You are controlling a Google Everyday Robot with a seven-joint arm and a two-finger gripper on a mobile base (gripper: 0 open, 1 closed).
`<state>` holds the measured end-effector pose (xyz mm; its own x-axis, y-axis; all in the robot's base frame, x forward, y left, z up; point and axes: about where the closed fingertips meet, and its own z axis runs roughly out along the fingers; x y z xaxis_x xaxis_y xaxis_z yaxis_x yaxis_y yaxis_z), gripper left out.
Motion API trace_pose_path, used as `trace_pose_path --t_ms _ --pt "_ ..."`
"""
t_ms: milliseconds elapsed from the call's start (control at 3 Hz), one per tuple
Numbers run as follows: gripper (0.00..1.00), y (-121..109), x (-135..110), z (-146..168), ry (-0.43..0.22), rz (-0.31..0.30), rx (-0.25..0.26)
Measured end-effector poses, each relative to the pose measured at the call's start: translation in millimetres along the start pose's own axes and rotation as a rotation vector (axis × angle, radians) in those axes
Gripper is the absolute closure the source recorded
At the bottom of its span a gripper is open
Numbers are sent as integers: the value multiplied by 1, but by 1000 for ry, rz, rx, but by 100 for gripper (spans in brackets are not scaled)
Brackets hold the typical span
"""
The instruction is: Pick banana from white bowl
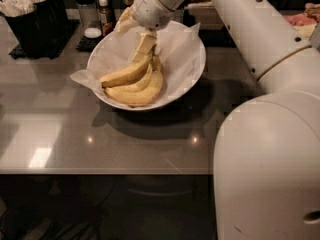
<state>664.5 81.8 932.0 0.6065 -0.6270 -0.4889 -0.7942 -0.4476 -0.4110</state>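
Observation:
The white bowl (187, 69), lined with crinkled white paper, stands on the grey counter. In it lie three yellow bananas. The loose banana (125, 75) lies on top, its dark blunt tip pointing left. The two joined bananas (137, 91) lie under it. My gripper (130, 42) hangs over the back of the bowl, open. One finger (144, 45) reaches down onto the right, stem end of the loose banana. The other finger (123, 23) is over the bowl's back rim. Nothing is held.
A black holder with white cutlery (30, 19) stands at the back left. A salt shaker (89, 15) and a small bottle (104, 13) stand on a black mat behind the bowl. My arm's large white housing (270, 159) fills the right side. The counter's front edge (100, 173) runs across.

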Motion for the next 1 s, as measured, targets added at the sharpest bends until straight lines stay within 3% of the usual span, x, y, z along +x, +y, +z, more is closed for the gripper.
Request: trace_pose_path --t_ms 333,1000 --pt "31 15 5 7 -12 37 -5" --pt "36 34 11 25 -25 66 -45"
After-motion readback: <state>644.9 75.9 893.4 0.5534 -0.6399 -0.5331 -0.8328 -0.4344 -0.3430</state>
